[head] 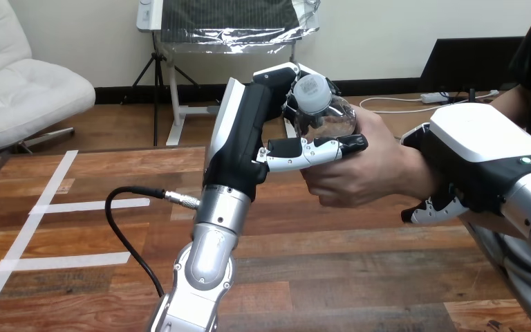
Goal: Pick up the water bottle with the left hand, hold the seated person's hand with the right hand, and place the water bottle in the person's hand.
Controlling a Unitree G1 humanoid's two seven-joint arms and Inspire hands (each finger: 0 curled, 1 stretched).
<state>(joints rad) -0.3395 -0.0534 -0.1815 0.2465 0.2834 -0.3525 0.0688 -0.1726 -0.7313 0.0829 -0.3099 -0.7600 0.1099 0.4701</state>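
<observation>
Your left arm rises from the near edge of the tabletop [97, 235], about at its middle, and lifts the left hand [245, 138] well above the wood. The hand is closed on the water bottle [321, 114]: its thumb [311, 151] lies across the front of the bottle's lower part, and its fingers [280, 72] curl round the far side, up by the neck.

The bottle is clear with a pale cap [312, 90]. It stands roughly upright in the air, above the far edge of the tabletop and right of its middle, and touches no part of the table.

The person's hand [359, 166] comes in from the right edge and is wrapped round the bottle's right side and base. It lies right beside your thumb, so both hands are on the bottle at once.

Your right hand [477, 149] is near the tabletop's right edge, also raised. Its white back lies over the top of the person's wrist [415, 169], and its fingers [429, 207] curl round beneath it, so it clasps the wrist just behind the hand that has the bottle.

White tape lines [55, 204] mark the left part of the tabletop.
</observation>
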